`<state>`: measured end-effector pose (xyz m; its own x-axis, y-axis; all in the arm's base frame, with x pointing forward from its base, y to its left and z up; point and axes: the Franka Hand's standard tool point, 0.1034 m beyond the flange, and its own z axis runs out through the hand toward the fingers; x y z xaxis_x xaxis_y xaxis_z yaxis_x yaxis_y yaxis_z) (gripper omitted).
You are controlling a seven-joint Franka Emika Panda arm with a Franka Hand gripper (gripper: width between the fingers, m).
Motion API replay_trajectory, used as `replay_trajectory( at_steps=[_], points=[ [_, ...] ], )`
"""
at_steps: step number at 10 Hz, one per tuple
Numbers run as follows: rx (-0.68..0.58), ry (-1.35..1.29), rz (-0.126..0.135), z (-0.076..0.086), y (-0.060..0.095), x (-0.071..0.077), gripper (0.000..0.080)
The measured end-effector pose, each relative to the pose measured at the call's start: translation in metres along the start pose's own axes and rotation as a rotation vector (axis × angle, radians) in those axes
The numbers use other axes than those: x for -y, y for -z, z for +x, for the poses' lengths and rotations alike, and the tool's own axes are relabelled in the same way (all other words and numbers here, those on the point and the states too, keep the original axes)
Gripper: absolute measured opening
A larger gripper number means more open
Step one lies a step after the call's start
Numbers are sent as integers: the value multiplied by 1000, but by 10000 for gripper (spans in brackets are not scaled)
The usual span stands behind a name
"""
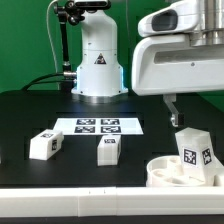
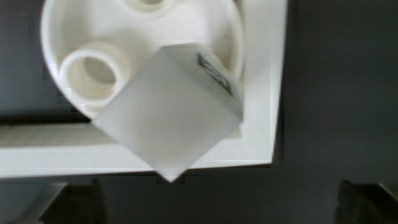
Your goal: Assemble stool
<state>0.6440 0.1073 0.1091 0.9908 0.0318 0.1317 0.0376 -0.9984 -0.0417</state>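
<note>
The round white seat (image 1: 168, 173) lies at the exterior view's front right, with round sockets in its upper face. It also shows in the wrist view (image 2: 151, 35). One tagged white leg (image 1: 195, 149) stands on the seat, slightly tilted, and fills the middle of the wrist view (image 2: 169, 110). Two more tagged legs lie loose on the black table: one at the left (image 1: 44, 144), one in the middle (image 1: 108, 150). My gripper (image 1: 185, 110) hangs above the seat and the standing leg. It is open and empty. Its dark fingers (image 2: 45, 203) stand wide apart in the wrist view, clear of the leg.
The marker board (image 1: 98, 126) lies flat in the middle of the table, before the robot base (image 1: 97, 60). A white angled bar (image 2: 107, 160) without tags hugs the seat's edge. The bar runs just below the seat.
</note>
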Motion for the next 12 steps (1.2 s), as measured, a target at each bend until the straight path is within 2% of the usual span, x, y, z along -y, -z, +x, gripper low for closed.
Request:
replay_trajectory(
  at_steps=[4,10,12],
  points=[
    [-19,264,-25,2,-1,-7,649],
    [-21,287,-38,-15,-27,-6,649],
    [-20,282,-38,-14,-27,-10,649]
  ],
)
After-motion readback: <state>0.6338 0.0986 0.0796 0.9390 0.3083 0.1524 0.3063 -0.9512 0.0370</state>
